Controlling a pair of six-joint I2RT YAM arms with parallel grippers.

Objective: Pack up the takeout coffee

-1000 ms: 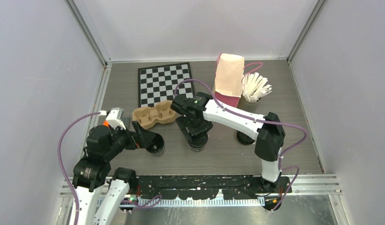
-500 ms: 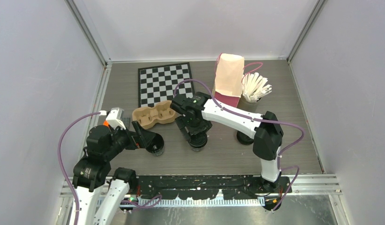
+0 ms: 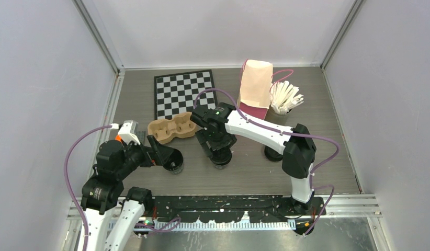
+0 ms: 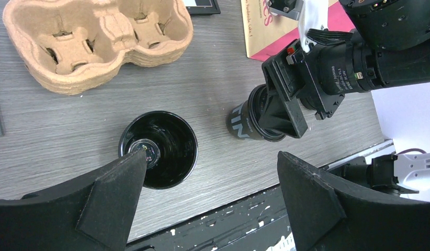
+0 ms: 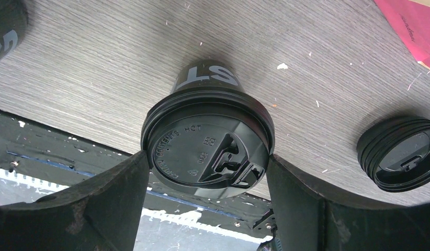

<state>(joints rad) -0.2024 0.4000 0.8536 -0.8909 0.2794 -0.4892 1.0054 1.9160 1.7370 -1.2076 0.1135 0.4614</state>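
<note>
Left hand released, above the open cup near the bench's near edge. Right hand flanks the lidded cup, fingers against its lid; whether it grasps, I cannot tell.

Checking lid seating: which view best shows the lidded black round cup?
Right wrist: the black round lidded cup sits between the fingers of the right end effector, lid face and rim plain. Left wrist shows only its side; top external hides most beneath that end effector.
</note>
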